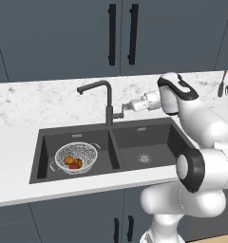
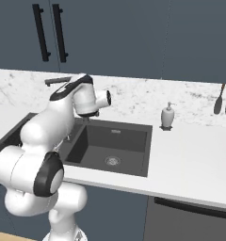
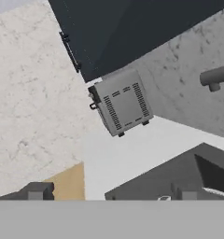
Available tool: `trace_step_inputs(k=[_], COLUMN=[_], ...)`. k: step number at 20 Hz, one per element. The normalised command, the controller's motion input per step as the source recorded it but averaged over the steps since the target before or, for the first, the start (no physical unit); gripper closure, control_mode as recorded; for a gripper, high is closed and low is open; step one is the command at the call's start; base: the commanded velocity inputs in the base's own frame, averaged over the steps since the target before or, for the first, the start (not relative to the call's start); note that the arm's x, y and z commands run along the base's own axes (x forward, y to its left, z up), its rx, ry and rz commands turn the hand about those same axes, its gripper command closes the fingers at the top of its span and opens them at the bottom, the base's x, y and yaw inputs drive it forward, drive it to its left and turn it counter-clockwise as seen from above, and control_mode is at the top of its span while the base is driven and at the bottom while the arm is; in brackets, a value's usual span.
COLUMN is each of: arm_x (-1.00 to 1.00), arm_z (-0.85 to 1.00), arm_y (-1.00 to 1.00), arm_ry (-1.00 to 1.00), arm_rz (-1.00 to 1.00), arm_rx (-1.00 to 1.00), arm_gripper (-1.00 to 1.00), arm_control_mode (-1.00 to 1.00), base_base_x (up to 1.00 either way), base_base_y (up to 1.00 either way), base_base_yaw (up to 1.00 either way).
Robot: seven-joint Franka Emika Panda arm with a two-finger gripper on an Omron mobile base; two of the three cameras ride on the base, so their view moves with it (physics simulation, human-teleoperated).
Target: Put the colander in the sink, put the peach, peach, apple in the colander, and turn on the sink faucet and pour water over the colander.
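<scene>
The colander (image 1: 76,157) sits in the left basin of the dark sink (image 1: 149,140), which also shows in the right base view (image 2: 110,141). In the colander lie two orange peaches (image 1: 69,160) and a red apple (image 1: 74,166). The sink faucet (image 1: 108,97) stands behind the divider, its spout over the left basin, and no water runs from it. My gripper (image 1: 124,109) is open just right of the faucet's side lever (image 1: 118,114), level with it. In the hand view the gripper (image 3: 110,192) holds nothing, and the spout tip (image 3: 215,77) shows at the right edge.
A white soap dispenser (image 2: 167,115) stands on the counter right of the sink. Utensils (image 2: 219,100) hang on the back wall at far right. A grey toaster (image 3: 123,102) sits on the counter left of the sink. Dark cabinets with black handles (image 1: 112,34) hang above.
</scene>
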Motion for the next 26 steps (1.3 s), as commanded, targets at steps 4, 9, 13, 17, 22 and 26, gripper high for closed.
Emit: trace_step_inputs(k=[4,9,13,17,22,26], arm_x=[-0.03,0.23,0.37,0.47,0.72,0.53], arm_z=[-0.3,-0.32,-0.4,-0.38,-0.18,-0.13], arm_y=[-0.51,-0.51,-0.37,-0.27,-0.19,-0.06], arm_ry=[-0.54,-0.14,-0.23,-0.29,-0.12,-0.01], arm_rz=[0.22,0.16,0.08,0.01,0.0,-0.12], arm_rx=[0.01,0.18,0.2,0.12,0.04,0.0], arm_gripper=[-1.0,-1.0,-1.0,-1.0,-1.0,-1.0], arm_control_mode=[-1.0,-1.0,-1.0,-1.0,-1.0,-1.0], base_base_x=[0.0,0.0,0.0,0.0,0.0,0.0], base_base_y=[0.0,0.0,0.0,0.0,0.0,0.0], base_base_yaw=[0.0,0.0,0.0,0.0,0.0,0.0])
